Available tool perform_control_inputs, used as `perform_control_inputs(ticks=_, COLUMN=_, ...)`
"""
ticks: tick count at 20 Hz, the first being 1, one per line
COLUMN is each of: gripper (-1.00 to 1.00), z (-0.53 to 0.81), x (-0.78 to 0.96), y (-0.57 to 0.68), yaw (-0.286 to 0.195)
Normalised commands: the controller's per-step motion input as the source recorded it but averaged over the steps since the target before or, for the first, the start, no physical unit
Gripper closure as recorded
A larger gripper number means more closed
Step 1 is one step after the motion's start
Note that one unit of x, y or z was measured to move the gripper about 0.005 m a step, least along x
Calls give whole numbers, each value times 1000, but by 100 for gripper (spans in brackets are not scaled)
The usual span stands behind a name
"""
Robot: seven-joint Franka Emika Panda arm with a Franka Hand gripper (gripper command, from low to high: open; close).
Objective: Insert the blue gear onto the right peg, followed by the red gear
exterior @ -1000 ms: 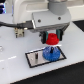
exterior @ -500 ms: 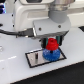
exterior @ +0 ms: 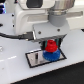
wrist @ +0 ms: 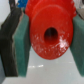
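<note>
In the exterior view my gripper is shut on the red gear and holds it right above the blue gear. The blue gear lies flat on the right part of the grey black-edged plate. The red gear looks to be touching or nearly touching the blue gear's top. The right peg is hidden under the gears. In the wrist view the red gear fills the picture, its centre hole dark, clamped between the teal pads of the gripper.
The plate lies on a white table. The arm's white body and a black cable hang over the area behind the plate.
The gripper has come down with the red gear, from well above the blue gear to just on top of it. The blue gear and the plate have not moved.
</note>
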Motion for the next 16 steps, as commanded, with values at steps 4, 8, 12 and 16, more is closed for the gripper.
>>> perform_control_inputs(ticks=4, gripper=100, z=385, x=274, y=128, yaw=0)
perform_control_inputs(ticks=8, gripper=100, z=187, x=124, y=50, yaw=0)
perform_control_inputs(ticks=12, gripper=100, z=-64, x=186, y=28, yaw=0)
perform_control_inputs(ticks=16, gripper=100, z=-51, x=237, y=24, yaw=0)
